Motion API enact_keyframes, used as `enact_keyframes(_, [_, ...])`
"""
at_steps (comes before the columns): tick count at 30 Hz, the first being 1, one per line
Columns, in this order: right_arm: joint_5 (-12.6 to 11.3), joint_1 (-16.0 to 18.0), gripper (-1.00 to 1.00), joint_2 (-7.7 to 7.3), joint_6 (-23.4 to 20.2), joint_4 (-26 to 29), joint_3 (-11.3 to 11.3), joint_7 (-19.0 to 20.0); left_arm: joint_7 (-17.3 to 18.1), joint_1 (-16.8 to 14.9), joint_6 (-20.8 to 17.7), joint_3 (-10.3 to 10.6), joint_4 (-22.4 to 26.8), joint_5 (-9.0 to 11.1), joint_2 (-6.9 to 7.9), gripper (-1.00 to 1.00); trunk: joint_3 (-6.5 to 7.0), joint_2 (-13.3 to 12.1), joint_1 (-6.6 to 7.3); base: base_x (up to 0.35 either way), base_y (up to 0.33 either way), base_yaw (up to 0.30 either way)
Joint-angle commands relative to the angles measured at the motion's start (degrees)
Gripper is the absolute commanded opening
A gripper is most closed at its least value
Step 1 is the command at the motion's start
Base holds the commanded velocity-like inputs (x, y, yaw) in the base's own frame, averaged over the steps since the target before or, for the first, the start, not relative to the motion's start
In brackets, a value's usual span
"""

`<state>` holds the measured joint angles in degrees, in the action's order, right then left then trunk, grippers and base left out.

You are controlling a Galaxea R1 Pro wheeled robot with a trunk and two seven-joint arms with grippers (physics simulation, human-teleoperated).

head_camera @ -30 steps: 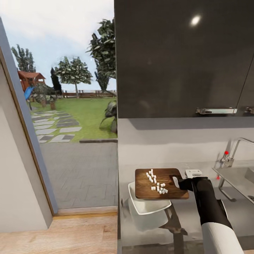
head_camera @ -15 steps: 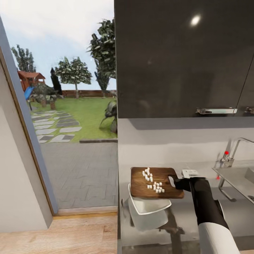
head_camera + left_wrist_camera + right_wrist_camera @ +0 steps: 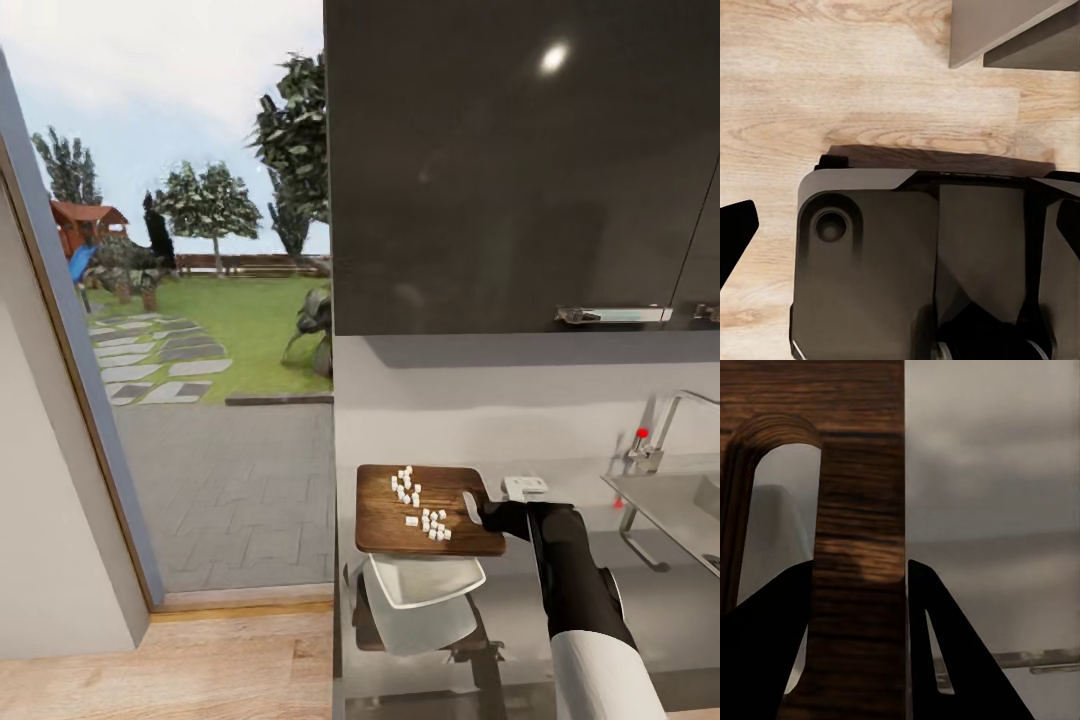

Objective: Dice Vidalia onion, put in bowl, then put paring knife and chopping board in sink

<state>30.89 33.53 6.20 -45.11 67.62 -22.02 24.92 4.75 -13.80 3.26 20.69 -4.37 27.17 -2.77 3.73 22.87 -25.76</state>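
Holding one chopping board [image 3: 425,497] over one bowl [image 3: 425,585].

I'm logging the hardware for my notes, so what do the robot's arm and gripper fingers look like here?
The right arm is glossy black along the forearm, with a white segment nearer the camera. The right gripper has black fingers. Its fingers are flat black tapering wedges, one with a narrow slot.
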Motion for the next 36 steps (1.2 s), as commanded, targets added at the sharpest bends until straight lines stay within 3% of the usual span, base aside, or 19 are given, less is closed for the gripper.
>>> enact_keyframes(1, [0.5,0.0,-1.00,0.06,-0.1,0.1,-0.2,0.6,0.4,-0.1,0.3,0.5,-0.3,0.6,-0.04,1.00,-0.03,0.0,-0.02,0.000,0.000,0.000])
enact_keyframes(21, [0.8,0.0,-1.00,-0.17,-0.1,0.1,0.0,0.3,0.4,-0.1,0.3,0.5,-0.3,0.6,-0.04,1.00,-0.03,0.0,-0.02,0.000,0.000,0.000])
enact_keyframes(36, [1.2,0.0,-1.00,-1.23,-0.1,0.1,0.0,0.1,0.4,-0.1,0.3,0.5,-0.3,0.6,-0.13,1.00,-0.03,0.0,-0.02,0.000,0.000,0.000])
